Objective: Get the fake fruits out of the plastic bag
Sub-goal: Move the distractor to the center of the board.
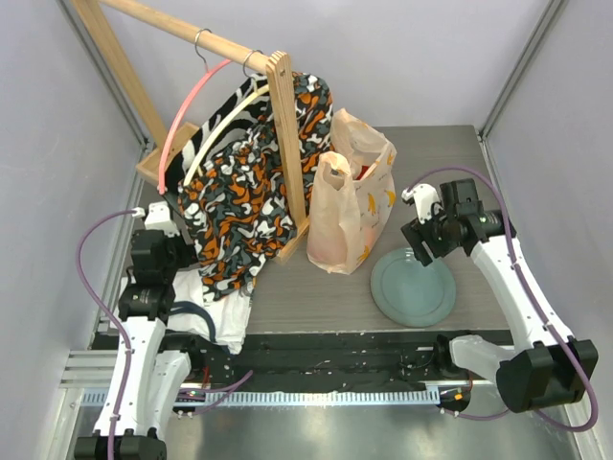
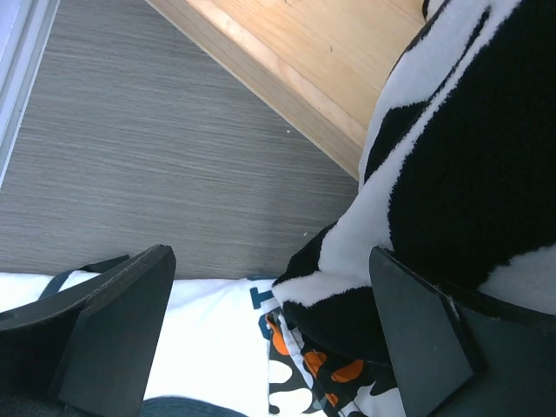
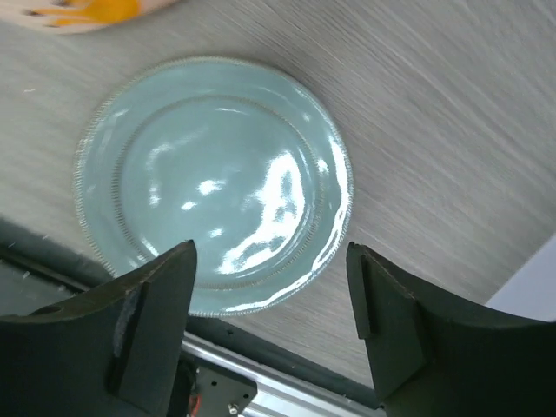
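Plastic bag upright, right fingers spread over plate nearby

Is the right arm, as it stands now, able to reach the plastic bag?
Probably yes: the open right gripper hovers over the plate, and the plastic bag stands just beside it with nothing between them.

the peach plastic bag stands upright with a red fake fruit showing in its mouth.
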{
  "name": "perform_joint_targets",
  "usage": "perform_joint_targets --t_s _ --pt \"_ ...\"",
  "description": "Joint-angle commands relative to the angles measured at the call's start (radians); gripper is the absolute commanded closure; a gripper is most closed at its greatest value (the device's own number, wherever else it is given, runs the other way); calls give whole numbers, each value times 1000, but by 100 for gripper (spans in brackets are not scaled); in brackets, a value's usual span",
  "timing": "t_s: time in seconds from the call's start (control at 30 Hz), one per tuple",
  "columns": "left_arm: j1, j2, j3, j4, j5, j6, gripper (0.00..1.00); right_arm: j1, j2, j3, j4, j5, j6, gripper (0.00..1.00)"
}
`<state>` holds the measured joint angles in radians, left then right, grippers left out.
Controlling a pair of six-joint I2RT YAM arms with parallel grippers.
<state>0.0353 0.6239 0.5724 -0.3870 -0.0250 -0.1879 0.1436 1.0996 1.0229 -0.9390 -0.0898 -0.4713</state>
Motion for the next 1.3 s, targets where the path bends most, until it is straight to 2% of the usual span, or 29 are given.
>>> perform_joint_targets --t_s 0.0,0.03,0.1,0.17,0.2,0.4,0.5,0.53,0.6,0.63,0.73,0.83,0.9,0.93,1.0,1.03,1.1,1.27 --pt "6 48 47 -18 19 45 0 37 75 239 -272 -215 -174 21" --pt "5 60 61 -27 20 50 0 56 100 347 -331 -316 -208 21" --pt "5 102 89 -45 50 50 0 163 169 448 -424 -350 -175 24" --pt "5 122 104 -46 71 45 0 253 210 589 -470 -376 -142 31" --pt "6 123 106 -41 74 38 0 343 233 629 -492 -380 -130 33" --pt "20 86 127 -18 68 -24 0 666 359 966 -503 -312 -44 43" --pt "31 60 153 -49 85 -5 0 744 456 1034 -462 -277 -1 53" --pt "31 53 162 -55 91 2 0 769 474 1034 -443 -269 23 60" --pt "31 34 172 -79 127 34 6 780 537 1045 -379 -243 55 70" --pt "31 21 179 -87 138 45 7 783 558 1054 -356 -220 75 82" --pt "32 -9 190 -115 116 62 9 783 650 1091 -236 -96 144 99" --pt "40 -21 228 -154 83 103 10 781 710 1097 -103 10 142 99" --pt "66 2 276 -248 76 128 11 783 739 1070 6 73 105 99" --pt "74 13 317 -274 62 127 11 781 750 1059 37 163 90 99" --pt "83 27 348 -329 71 131 11 757 802 1054 83 209 62 99" --pt "83 25 359 -337 76 130 10 743 825 1062 89 284 66 99" --pt "84 5 354 -337 80 123 6 676 897 1089 91 318 91 99" --pt "86 2 343 -337 118 122 7 538 1040 1192 118 334 79 99"
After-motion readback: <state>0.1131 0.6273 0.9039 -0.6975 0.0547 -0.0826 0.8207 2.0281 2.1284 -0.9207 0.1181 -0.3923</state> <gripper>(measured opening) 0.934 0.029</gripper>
